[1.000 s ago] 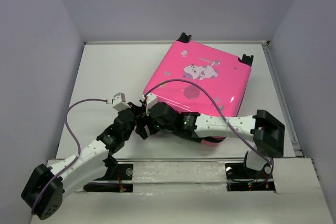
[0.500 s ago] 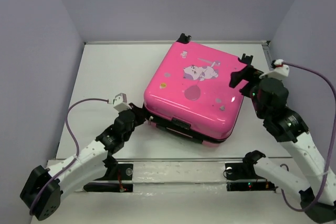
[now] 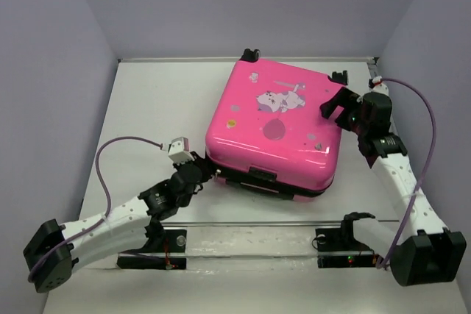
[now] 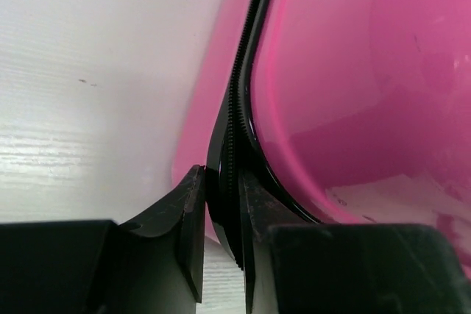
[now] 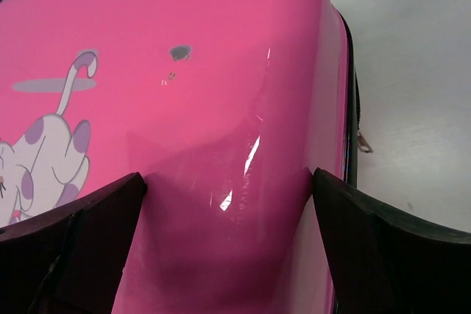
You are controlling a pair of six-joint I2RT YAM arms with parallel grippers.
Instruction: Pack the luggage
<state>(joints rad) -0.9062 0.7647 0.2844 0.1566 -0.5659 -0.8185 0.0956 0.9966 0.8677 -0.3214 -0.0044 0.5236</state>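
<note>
- Top external view: the luggage [image 3: 276, 126] lies flat and zipped shut on the white table [image 3: 154, 108], right of centre and towards the far wall, with its printed pink shell facing up
- Orientation: the case is turned slightly, with its black wheels [image 3: 250, 54] at the far edge and its black handle [image 3: 262, 174] on the near side, facing my bases
- Print: a cartoon animal [image 3: 280, 99] sits on the upper shell with a balloon just below it
- My left gripper [image 3: 208, 172] is at the near-left corner of the luggage, at the height of the zipper band
- Left wrist view: my fingers [image 4: 188, 233] are drawn almost together and pinch the black zipper band [image 4: 234, 130] that runs round this corner between the two shells. The band touches both pads. I cannot tell whether a zipper pull is inside the pinch
- My right gripper [image 3: 337, 105] is at the far-right corner of the luggage, just beside the right-hand wheel
- Right wrist view: the jaws are spread wide and hold nothing. One finger shows at each lower corner, with glossy pink shell between them. I cannot tell whether the fingertips touch the shell
- A purple cable [image 3: 118, 145] loops up from my left wrist, and another arcs from my right wrist down the right arm
- Pale lavender walls [image 3: 243, 5] enclose the table on three sides
</note>
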